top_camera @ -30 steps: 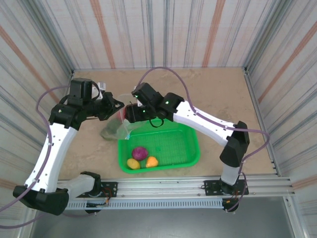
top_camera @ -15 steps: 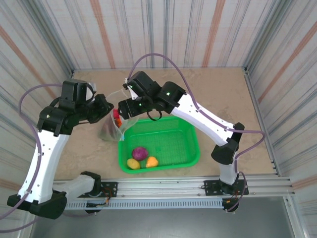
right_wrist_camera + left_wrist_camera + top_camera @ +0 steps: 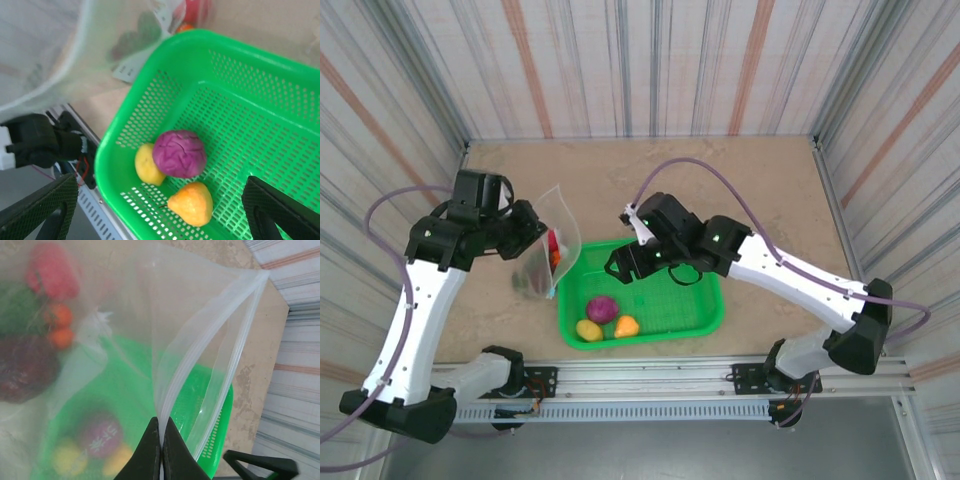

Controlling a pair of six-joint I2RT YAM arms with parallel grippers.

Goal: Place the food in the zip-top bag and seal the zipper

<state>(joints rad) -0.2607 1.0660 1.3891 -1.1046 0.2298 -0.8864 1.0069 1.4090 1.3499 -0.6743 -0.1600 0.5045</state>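
Near the bench's [image 3: 720, 190] left edge, the left claw [image 3: 161, 432] is clenched on the zipper [image 3: 210, 344] of the zip-top bag [image 3: 560, 215] with some food [image 3: 554, 250] inside, and the right claw [image 3: 617, 267] hangs released over the green basket [image 3: 710, 312].

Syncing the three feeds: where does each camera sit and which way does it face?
Top external: above, behind the bases, looking down at the table; both arms show.
Left wrist: looks along the shut left gripper pinching the zip-top bag.
Right wrist: looks down between open fingers into the green basket.
Shared: all show the purple food.
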